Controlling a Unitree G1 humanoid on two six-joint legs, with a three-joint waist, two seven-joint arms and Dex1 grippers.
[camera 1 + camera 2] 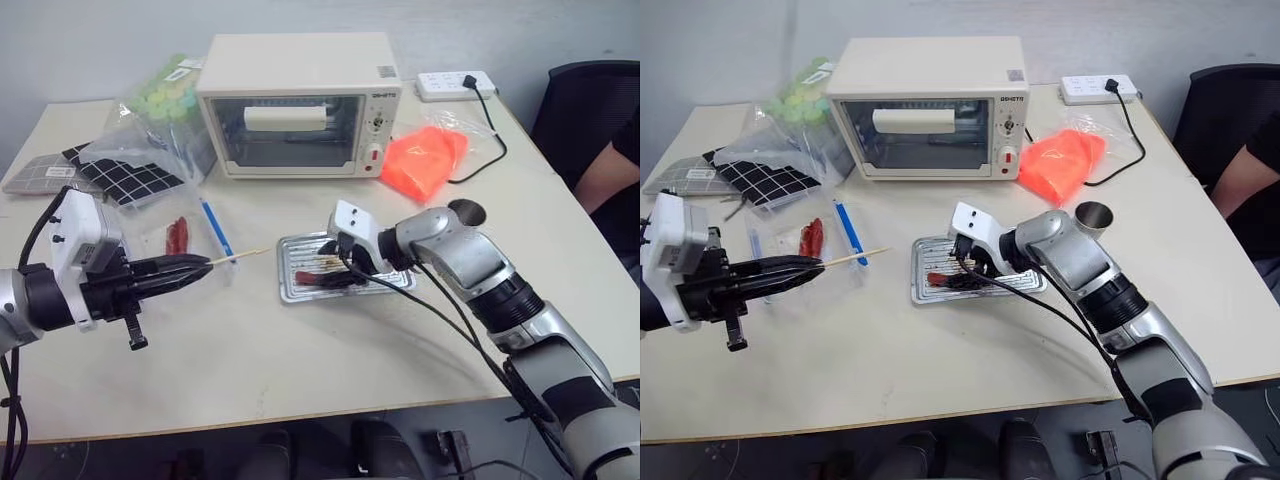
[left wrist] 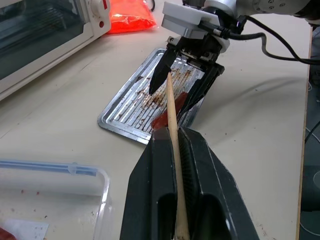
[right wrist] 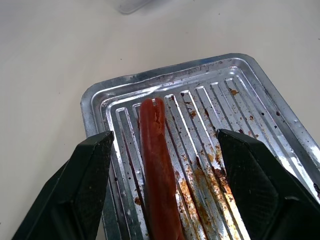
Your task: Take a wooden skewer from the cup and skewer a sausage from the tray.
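From the head views, the left tool is clenched on the thin, pale wooden skewer, held nearly level with its free tip aimed toward the shallow, grease-streaked silver metal tray, a stance that seems meant for spearing. The right tool hangs spread over the tray, low above the glossy red sausage, probably to pin it. The small shiny steel cup stands just behind the right arm, well apart from the tray. Bare cream table lies between skewer tip and tray, so the thrust path looks open; the white toaster oven sits farther back.

In the left wrist view the skewer runs between the shut fingers, pointing at the sausage end near the tray's corner rim.

In the right wrist view the sausage lies along the tray's ridges between the parted, empty fingers, touching neither, with room on both sides; its far end stops just short of the raised rim.
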